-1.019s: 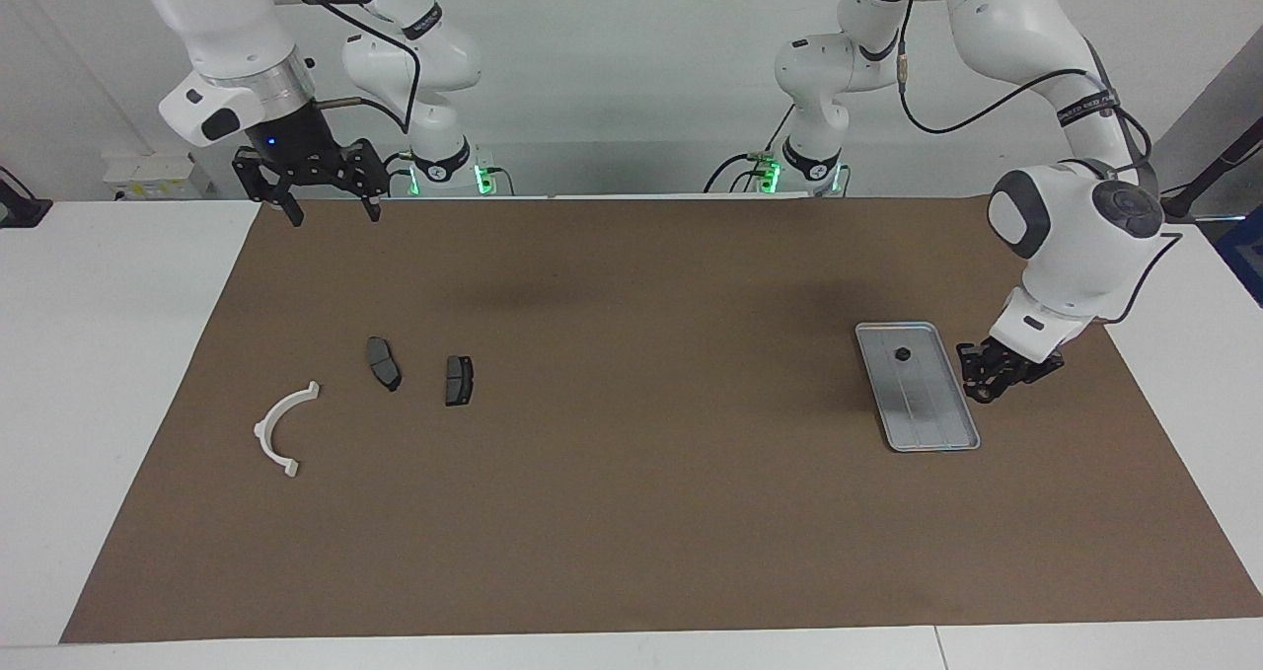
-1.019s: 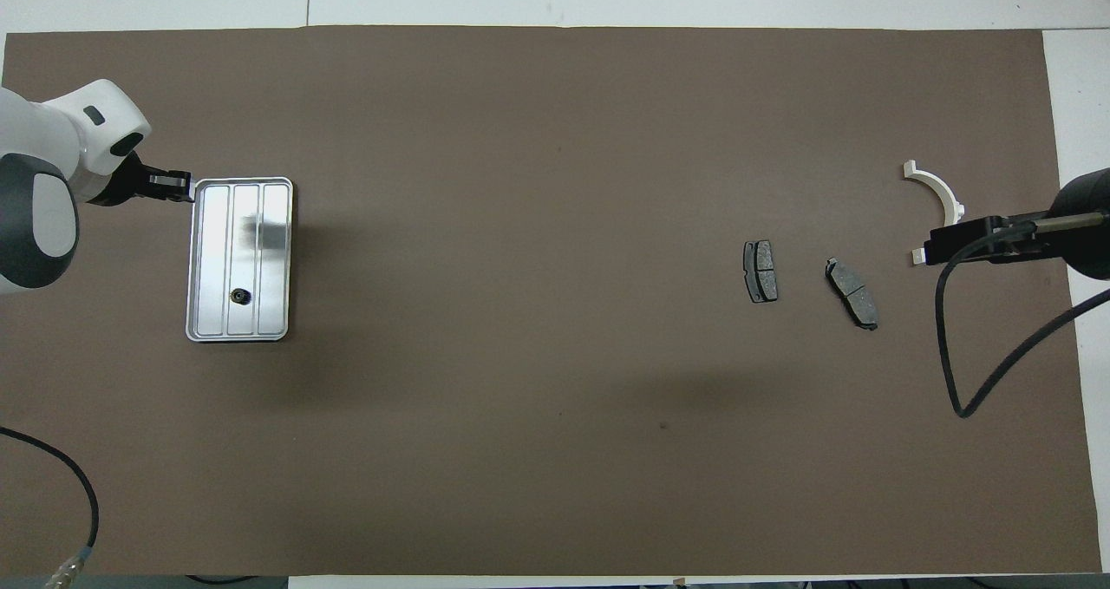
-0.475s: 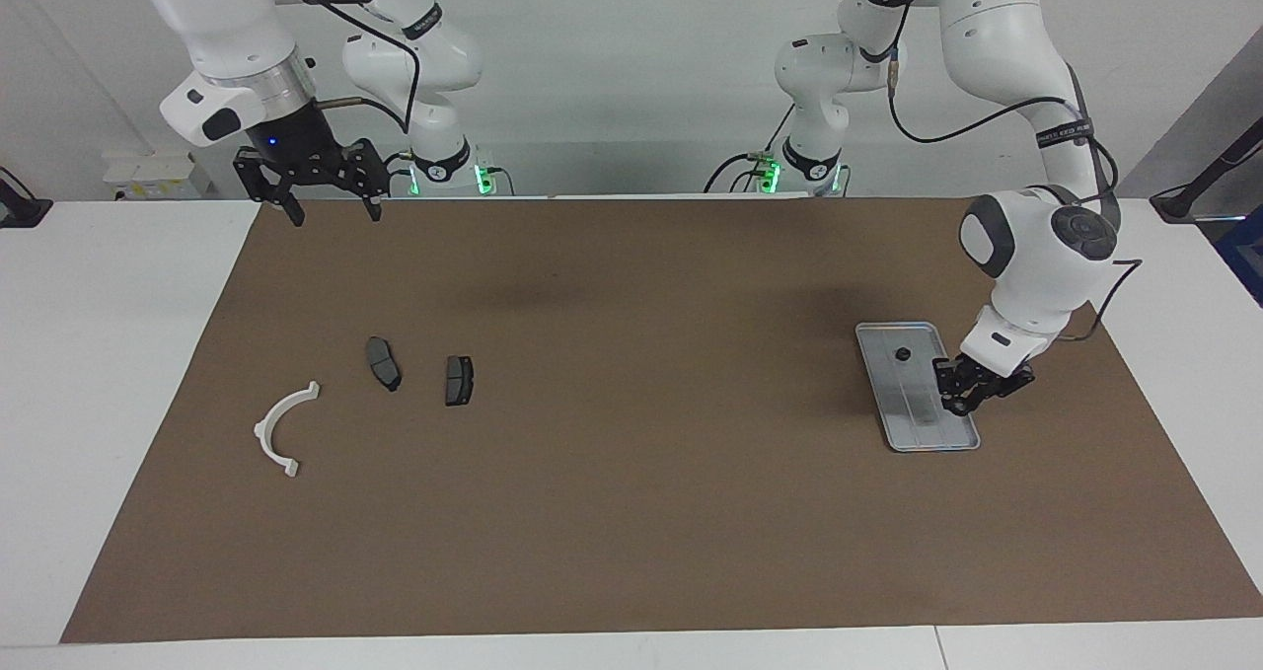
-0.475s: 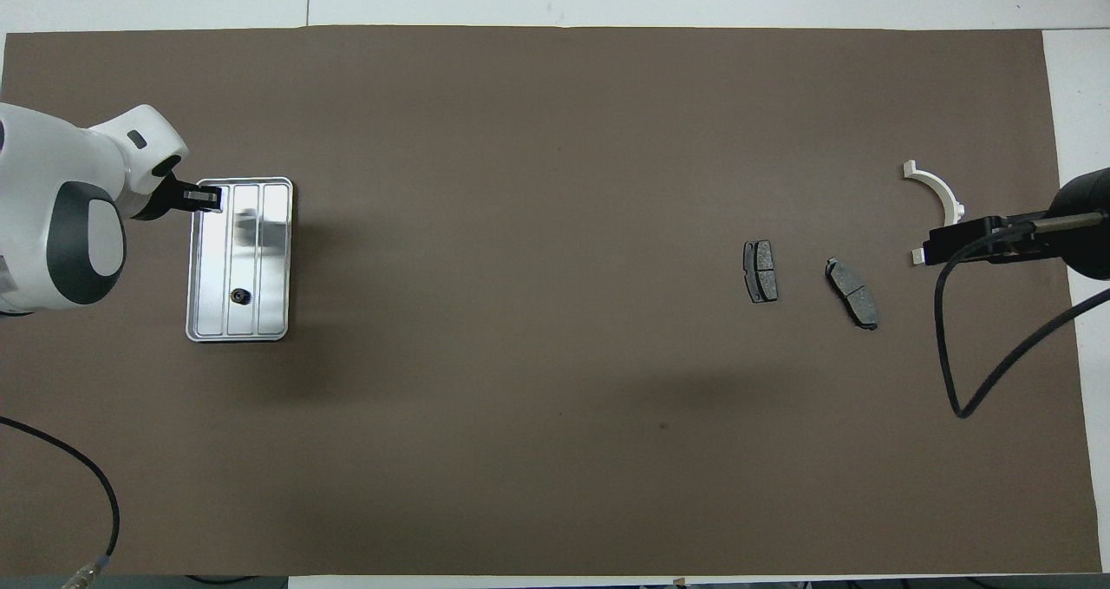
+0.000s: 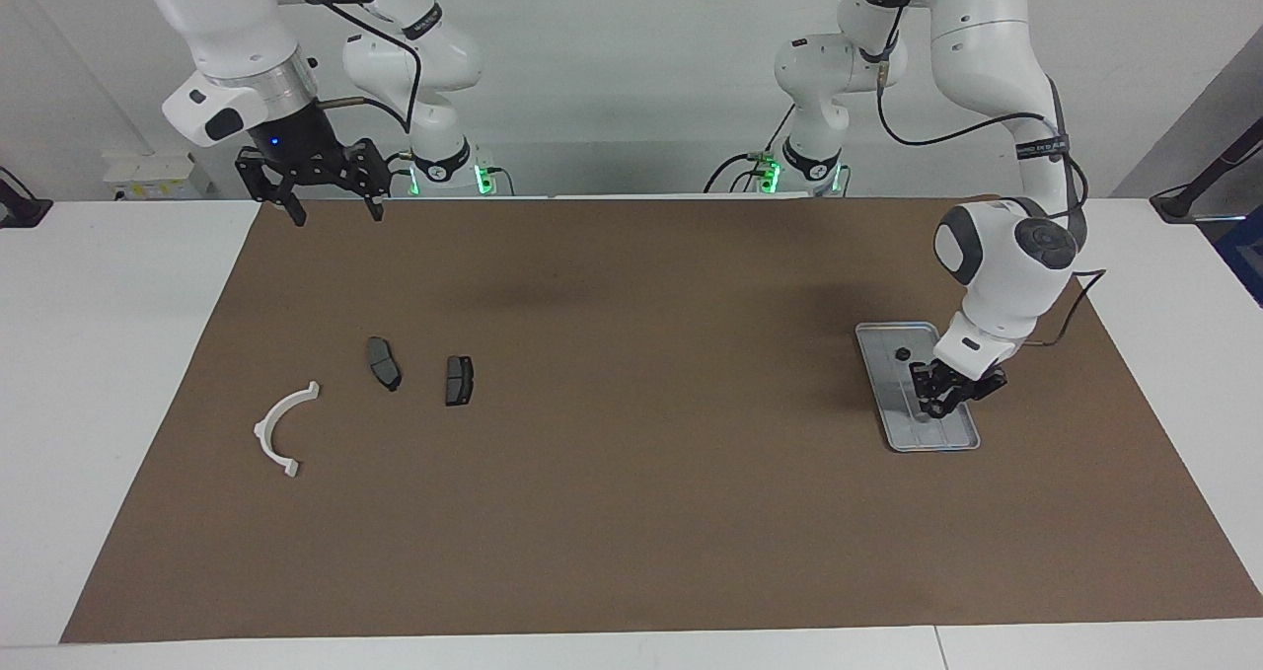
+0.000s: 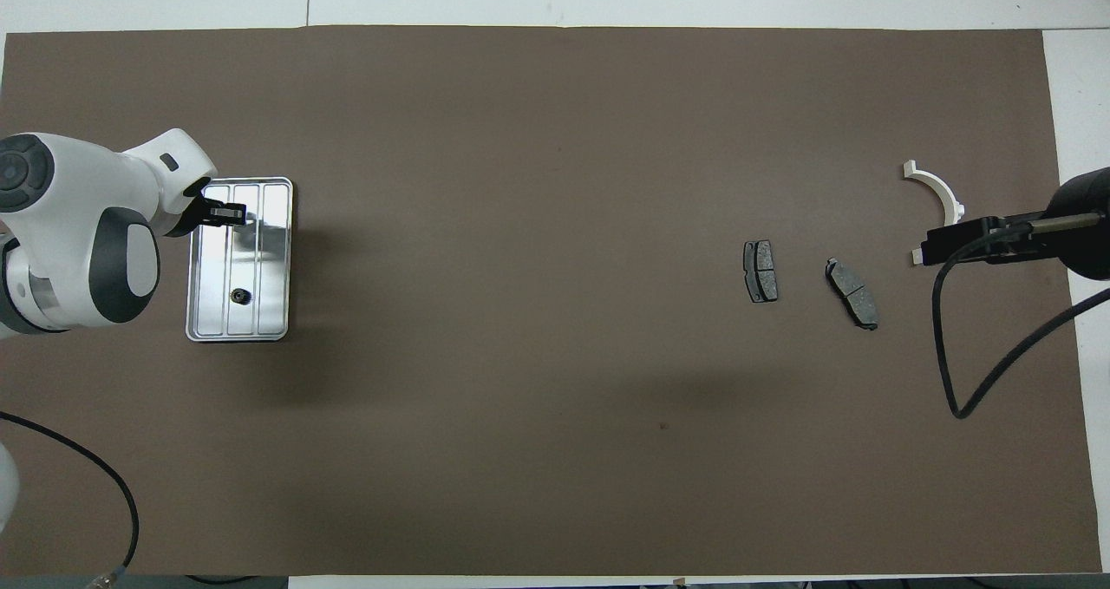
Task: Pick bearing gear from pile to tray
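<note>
The left gripper [image 5: 932, 409] hung over the tray [image 5: 962, 441], fingers nearly together; what it gripped I could not tell. The right gripper [image 5: 331, 206], fingers apart, waited. The bearing gear [image 5: 902, 354] in the tray looked tiny, hard and light, best pinched across its rim.

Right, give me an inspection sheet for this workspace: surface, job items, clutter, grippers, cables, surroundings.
Surface: brown mat over a white table.
Job's things: tray at the left arm's end, one small black round piece in it. At the right arm's end, white arc and two dark pads lie apart on the mat.
Clutter: nothing seen.
Grippers: left gripper low over the tray, fingers nearly shut; whether it holds anything cannot be told. Right gripper open, waiting raised over the mat's edge.
Cables: black cable loops from the right arm; another trails from the left arm.
Surroundings: white wall.
</note>
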Tool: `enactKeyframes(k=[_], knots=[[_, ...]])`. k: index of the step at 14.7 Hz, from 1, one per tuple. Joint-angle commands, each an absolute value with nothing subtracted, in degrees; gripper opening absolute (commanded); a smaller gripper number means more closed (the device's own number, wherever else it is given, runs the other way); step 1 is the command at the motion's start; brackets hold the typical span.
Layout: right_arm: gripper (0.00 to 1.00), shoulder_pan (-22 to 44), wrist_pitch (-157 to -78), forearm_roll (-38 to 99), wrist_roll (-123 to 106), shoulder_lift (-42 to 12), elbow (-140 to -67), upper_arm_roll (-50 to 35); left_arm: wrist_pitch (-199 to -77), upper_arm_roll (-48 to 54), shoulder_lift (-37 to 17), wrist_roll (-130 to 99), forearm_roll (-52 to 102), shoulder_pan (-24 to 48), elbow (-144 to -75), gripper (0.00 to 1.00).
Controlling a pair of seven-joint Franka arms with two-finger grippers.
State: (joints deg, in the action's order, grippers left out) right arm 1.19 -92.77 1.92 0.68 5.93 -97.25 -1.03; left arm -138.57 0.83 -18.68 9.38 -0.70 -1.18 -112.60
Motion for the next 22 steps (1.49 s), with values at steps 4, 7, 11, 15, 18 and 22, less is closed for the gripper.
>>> enactKeyframes(k=[4,7,11,15,18,22], knots=[[1.0,1.1,-92.5,3.2,1.6,6.8,-98.0,-1.0,-142.1,0.1,-17.9,8.5,0.0,0.4,-115.8,0.0],[1.0,1.1,-92.4,3.3,1.6,6.8,-98.0,-1.0,-142.3,0.1,-17.8,8.5,0.0,0.4,-116.2,0.0],[1.0,1.1,-92.4,3.3,1.5,6.9,-98.0,-1.1,-142.6,0.1,-17.8,8.5,0.0,0.4,-116.8,0.0],[1.0,1.1,-92.4,3.3,1.5,6.9,-97.9,-1.1,-142.9,0.1,-17.8,8.5,0.0,0.4,-117.1,0.0],[1.0,1.1,-92.5,3.4,1.5,6.9,-97.9,-1.1,-143.3,0.1,-17.9,8.5,0.0,0.4,-117.5,0.0],[1.0,1.1,-92.5,3.6,1.5,6.9,-97.9,-1.2,-143.7,0.1,-17.9,8.5,0.0,0.4,-117.8,0.0]])
